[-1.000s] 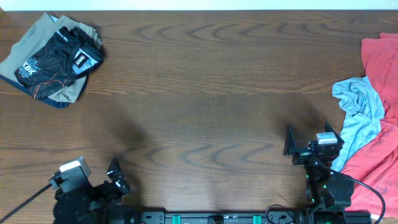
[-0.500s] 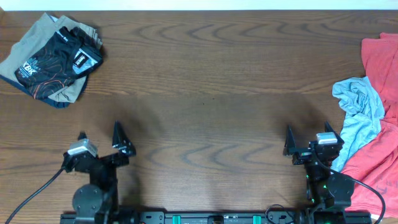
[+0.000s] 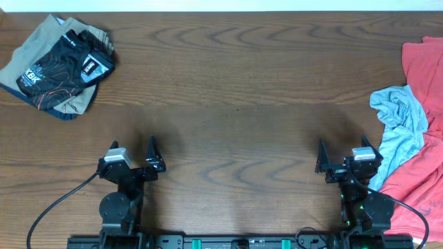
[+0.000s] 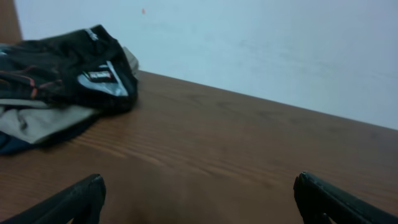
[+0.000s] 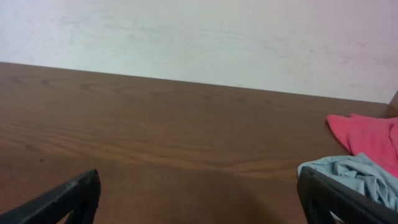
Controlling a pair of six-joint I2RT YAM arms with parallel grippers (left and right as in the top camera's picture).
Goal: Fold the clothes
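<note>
The black jersey (image 3: pixel 69 62) is lying bunched on a tan garment (image 3: pixel 40 38) at the far left corner of the desk (image 3: pixel 235 83); the blue-grey garment (image 3: pixel 398 114) is resting on the red garment (image 3: pixel 423 76) at the right edge. The left claw (image 3: pixel 133 146) and right claw (image 3: pixel 342 146) are hanging released, empty, near the front edge.

Dark wood-grain table (image 3: pixel 235 83) filled view; plain pale wall (image 5: pixel 205 37) stood behind (light soft, even).
</note>
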